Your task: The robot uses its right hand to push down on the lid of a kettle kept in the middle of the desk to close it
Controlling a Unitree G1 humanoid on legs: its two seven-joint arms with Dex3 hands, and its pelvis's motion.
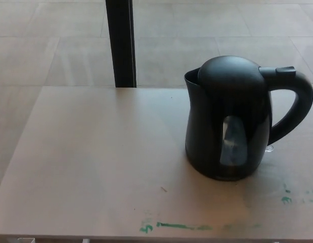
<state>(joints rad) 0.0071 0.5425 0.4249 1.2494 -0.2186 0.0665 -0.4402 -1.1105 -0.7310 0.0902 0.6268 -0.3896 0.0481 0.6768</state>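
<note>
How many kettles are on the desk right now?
1. The black kettle stands upright on the right half of the desk, lid down, handle pointing right. Neither hand is in view, and nothing looks hidden behind it.
</note>
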